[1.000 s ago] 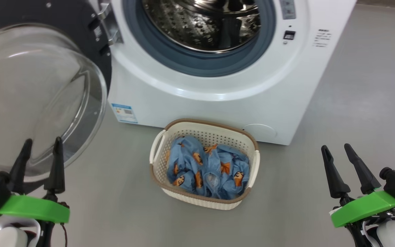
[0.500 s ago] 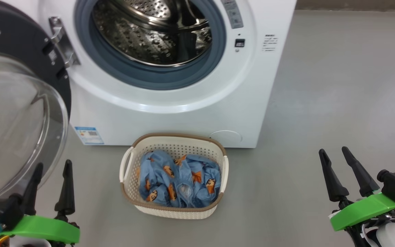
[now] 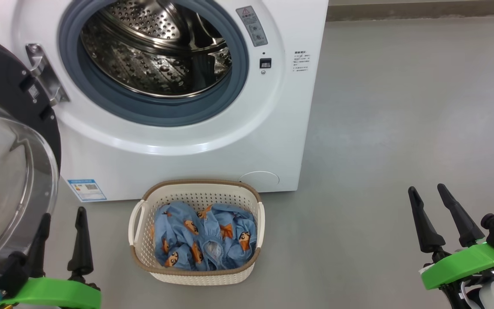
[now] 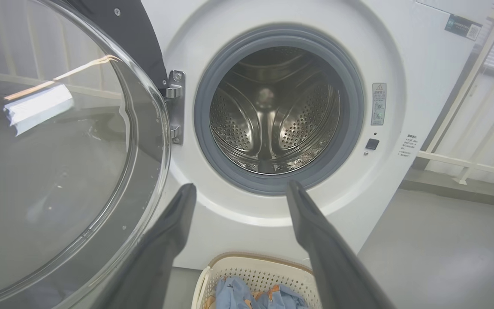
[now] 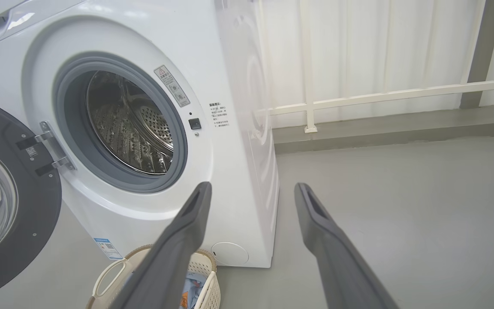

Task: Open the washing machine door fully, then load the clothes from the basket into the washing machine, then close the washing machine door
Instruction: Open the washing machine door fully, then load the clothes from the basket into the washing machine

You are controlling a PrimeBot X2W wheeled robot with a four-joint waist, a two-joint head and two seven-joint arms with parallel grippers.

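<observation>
View swung right; one basket (image 3: 204, 278), left tool (image 3: 63, 213) and right tool (image 3: 426, 188) both spread.

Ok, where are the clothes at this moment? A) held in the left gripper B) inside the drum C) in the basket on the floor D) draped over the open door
C: the clothes lie bunched in the basket before the washing machine; the left gripper and right gripper are open and empty.

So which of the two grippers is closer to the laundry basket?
The left gripper: the laundry basket sits just beside it, while the right gripper is much farther off.
</observation>
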